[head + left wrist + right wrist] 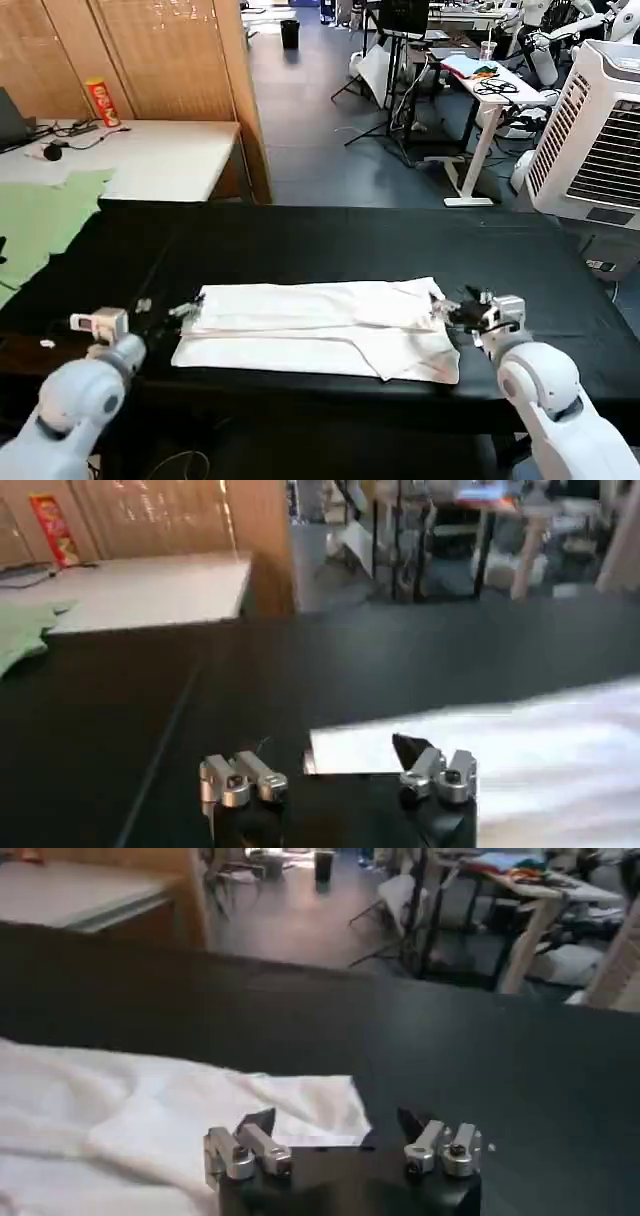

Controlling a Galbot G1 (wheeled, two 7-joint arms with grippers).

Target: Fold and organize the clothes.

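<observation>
Both hands, left hand [165, 312] and right hand [455, 308], gape at the folded T-shirt [315, 330] ends on the counter [300, 240]; pinch both layers evenly before lifting.

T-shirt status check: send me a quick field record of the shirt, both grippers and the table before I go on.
T-shirt: white, folded lengthwise into a long band, flat on the black table
Left gripper: open, at the shirt's left end
Right gripper: open, at the shirt's right end
Nearby: green cloth on the table's far left
</observation>
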